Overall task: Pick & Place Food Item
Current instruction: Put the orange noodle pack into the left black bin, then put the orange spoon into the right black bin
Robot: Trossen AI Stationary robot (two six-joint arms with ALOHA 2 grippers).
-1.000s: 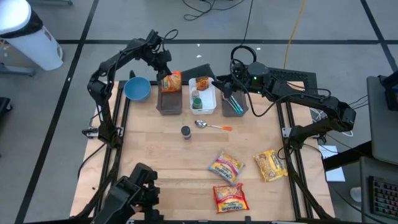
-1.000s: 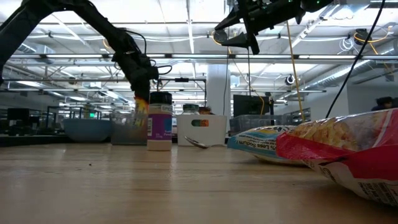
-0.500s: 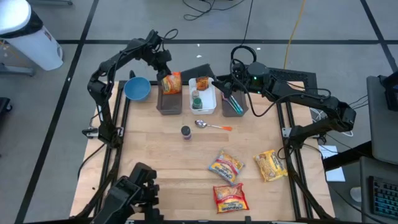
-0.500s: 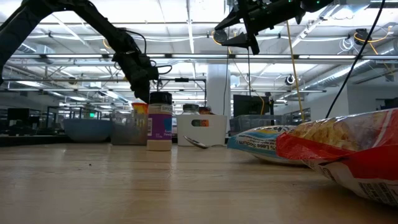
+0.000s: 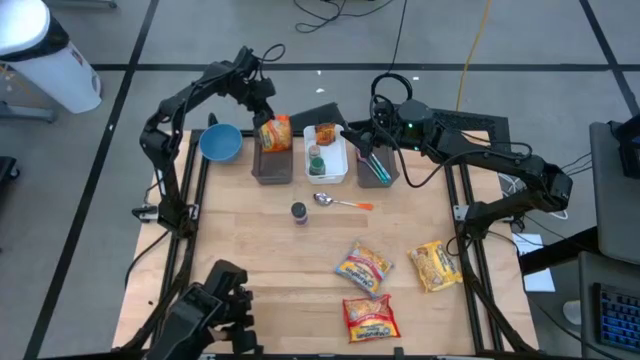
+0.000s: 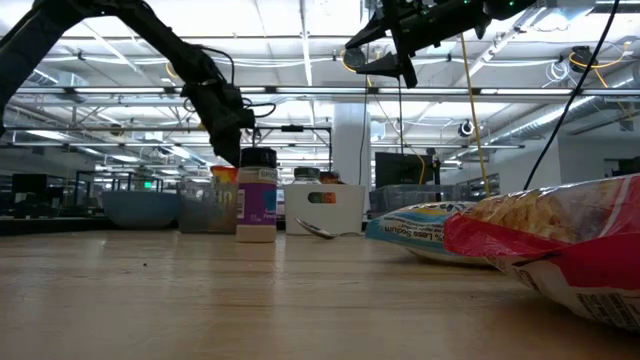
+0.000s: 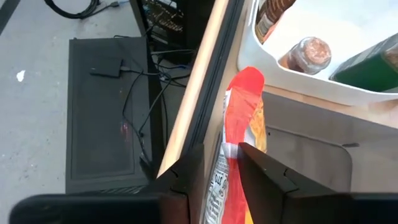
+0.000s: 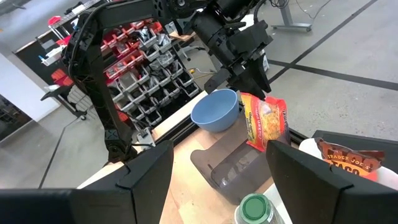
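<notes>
My left gripper [image 5: 262, 108] is opening around an orange and red snack packet [image 5: 276, 131] in the far end of a grey bin [image 5: 272, 165] at the table's far side. The packet also shows in the right wrist view [image 8: 264, 127] and the low view [image 6: 225, 175]. My right gripper [image 5: 358, 135] is open and empty, raised above the dark bin [image 5: 378, 168] to the right of the white bin [image 5: 328, 160]. Three more snack packets [image 5: 363, 267] [image 5: 434, 265] [image 5: 369, 317] lie flat on the near right of the table. My left gripper has the packet's upper end [image 7: 231, 155] between its two fingers [image 7: 186, 180], which come from above and point down. The packet stands upright below the fingers in the grey bin.
A blue bowl [image 5: 220, 142] stands left of the grey bin. The white bin holds jars and a packet. A spice jar [image 5: 299, 212] stands upright and a spoon [image 5: 340, 202] lies mid-table. The near left of the wooden table top [image 5: 240, 250] is bare.
</notes>
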